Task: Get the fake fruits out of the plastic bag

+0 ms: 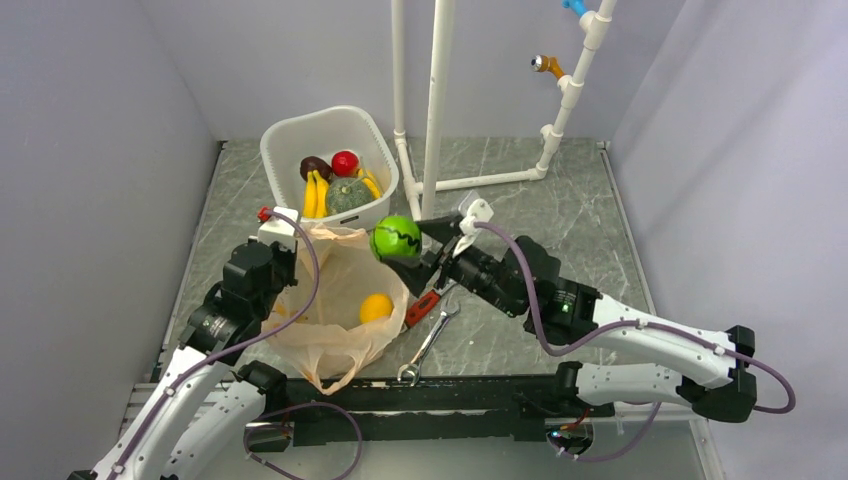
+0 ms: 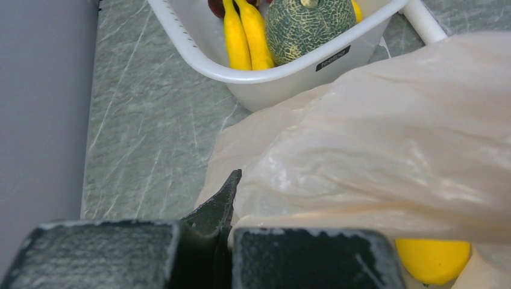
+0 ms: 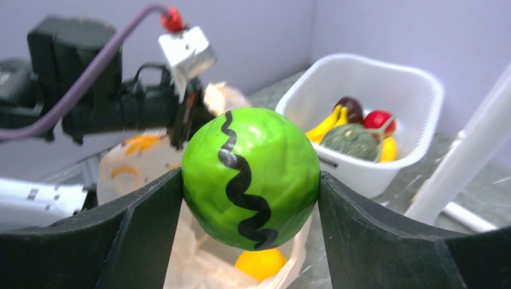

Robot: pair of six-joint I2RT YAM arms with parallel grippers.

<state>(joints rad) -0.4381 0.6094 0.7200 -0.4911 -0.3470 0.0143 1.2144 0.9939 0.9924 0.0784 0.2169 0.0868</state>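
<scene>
My right gripper (image 1: 398, 245) is shut on the bright green striped ball (image 1: 395, 238), held in the air over the right rim of the plastic bag (image 1: 335, 300); its fingers press both sides of the ball (image 3: 250, 177). The yellow-orange ball (image 1: 376, 307) lies inside the bag, also visible in the right wrist view (image 3: 260, 264) and left wrist view (image 2: 432, 259). My left gripper (image 1: 290, 237) is shut on the bag's upper left rim (image 2: 373, 150). The banana bunch (image 1: 315, 194) and the dull green squash (image 1: 348, 196) lie in the white tub (image 1: 290, 135).
The tub also holds a shiny red ball (image 1: 345, 162) and a dark maroon fruit (image 1: 314, 166). A red-handled tool (image 1: 421, 308) and a metal wrench (image 1: 428, 345) lie right of the bag. A white pipe frame (image 1: 437, 100) stands behind.
</scene>
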